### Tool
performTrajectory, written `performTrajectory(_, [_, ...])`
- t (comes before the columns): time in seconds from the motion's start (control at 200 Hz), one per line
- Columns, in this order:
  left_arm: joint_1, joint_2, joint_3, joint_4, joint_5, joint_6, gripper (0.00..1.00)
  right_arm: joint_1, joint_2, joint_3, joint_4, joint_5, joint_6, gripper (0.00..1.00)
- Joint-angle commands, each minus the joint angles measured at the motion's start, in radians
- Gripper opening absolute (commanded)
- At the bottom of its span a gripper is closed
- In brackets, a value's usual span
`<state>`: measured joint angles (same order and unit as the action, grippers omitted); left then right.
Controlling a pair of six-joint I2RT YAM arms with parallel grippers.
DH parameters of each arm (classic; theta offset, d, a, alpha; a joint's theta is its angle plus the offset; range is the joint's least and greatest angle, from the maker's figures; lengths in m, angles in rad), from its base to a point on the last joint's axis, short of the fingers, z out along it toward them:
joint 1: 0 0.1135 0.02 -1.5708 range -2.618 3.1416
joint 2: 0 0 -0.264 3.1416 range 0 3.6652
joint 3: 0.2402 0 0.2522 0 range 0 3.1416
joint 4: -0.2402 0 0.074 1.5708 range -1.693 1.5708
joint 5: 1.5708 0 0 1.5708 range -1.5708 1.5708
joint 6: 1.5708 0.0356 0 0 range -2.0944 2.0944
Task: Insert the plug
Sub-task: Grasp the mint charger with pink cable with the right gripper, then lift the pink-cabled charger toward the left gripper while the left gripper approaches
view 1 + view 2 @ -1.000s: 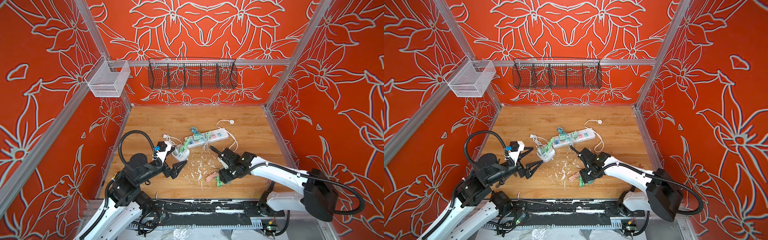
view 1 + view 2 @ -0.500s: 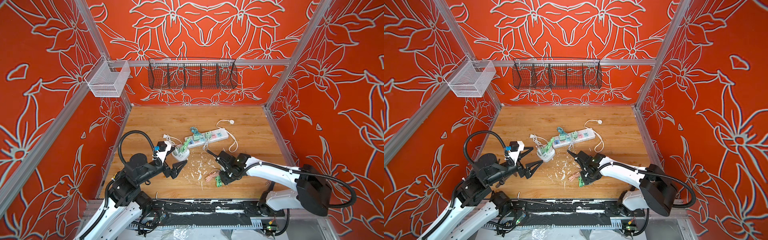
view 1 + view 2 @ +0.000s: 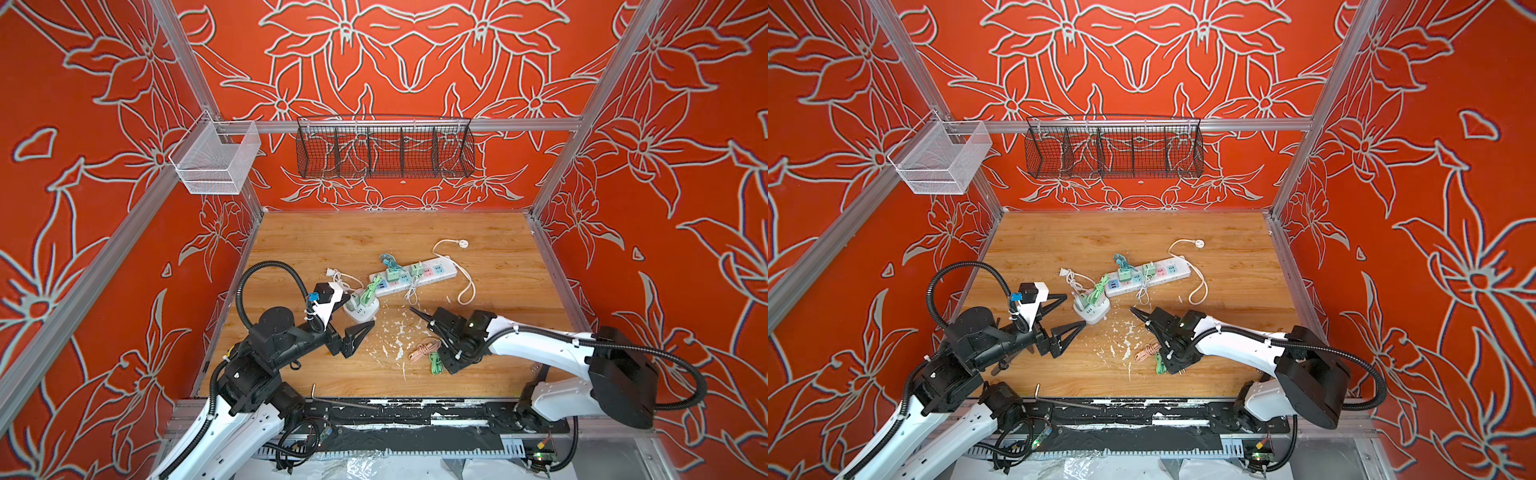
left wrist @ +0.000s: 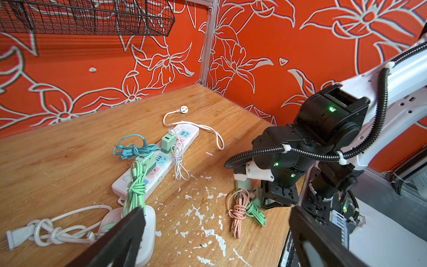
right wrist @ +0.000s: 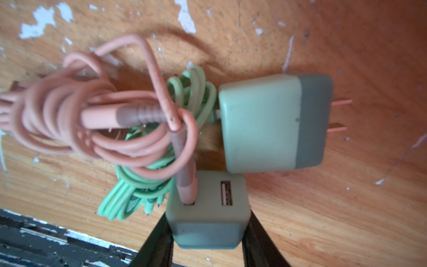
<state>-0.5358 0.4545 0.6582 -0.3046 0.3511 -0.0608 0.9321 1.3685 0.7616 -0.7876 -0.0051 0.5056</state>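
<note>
Closing stage, by my reading: the right hand (image 5: 208,218) straddles the small charger (image 5: 208,208), a finger (image 5: 157,242) pressed to each flank; the charger rests on the tabletop (image 5: 335,208) with a pink cable (image 5: 92,120) plugged into one port; its prongs are hidden. Just beyond this hand lies a larger charger (image 5: 272,124), prongs bare, beside a coiled green cable (image 5: 129,196).

The left hand (image 4: 216,211) is spread wide and empty, poised just short of the white socket cube (image 4: 150,219). Farther out from both hands lies the power strip (image 4: 161,172), some sockets free.

Nothing inserted yet; left to do: lift, carry to a free socket, align, press home.

Against a second ago, the right hand's fingers stand much narrower and the arm has edged in; the left hand is unchanged.
</note>
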Motion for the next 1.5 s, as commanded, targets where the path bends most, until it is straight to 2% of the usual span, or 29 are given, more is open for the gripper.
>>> performTrajectory(0.0, [0.007,-0.004,0.013,0.028,0.023,0.001,0.97,0.008,-0.064,0.053,-0.070,0.017,-0.005,0.36])
performTrajectory(0.09, [0.007,-0.004,0.016,0.031,0.068,-0.001,0.97,0.008,-0.130,0.110,-0.104,0.034,-0.032,0.35])
performTrajectory(0.22, [0.007,0.005,0.014,0.057,0.226,-0.009,0.97,0.008,-0.192,0.189,-0.083,0.052,-0.071,0.34])
performTrajectory(0.465, [0.006,0.073,0.031,0.076,0.465,-0.032,0.97,0.011,-0.239,0.244,0.142,0.056,-0.177,0.31])
performTrajectory(0.62, [0.007,0.140,0.053,0.065,0.546,-0.041,1.00,0.027,-0.268,0.228,0.296,0.042,-0.254,0.30])
performTrajectory(0.901, [0.006,0.197,0.053,0.111,0.600,-0.075,0.94,0.063,-0.270,0.227,0.410,0.031,-0.342,0.30])
performTrajectory(1.146, [0.005,0.255,0.071,0.103,0.632,-0.074,0.84,0.123,-0.286,0.207,0.498,0.060,-0.385,0.29])
performTrajectory(1.241, [0.005,0.259,0.073,0.102,0.601,-0.076,0.85,0.152,-0.289,0.199,0.525,0.068,-0.407,0.29])
performTrajectory(1.391, [0.005,0.231,0.064,0.105,0.483,-0.071,0.84,0.189,-0.286,0.193,0.543,0.085,-0.432,0.29])
performTrajectory(1.496, [0.005,0.220,0.063,0.102,0.455,-0.064,0.82,0.214,-0.284,0.192,0.549,0.115,-0.444,0.29])
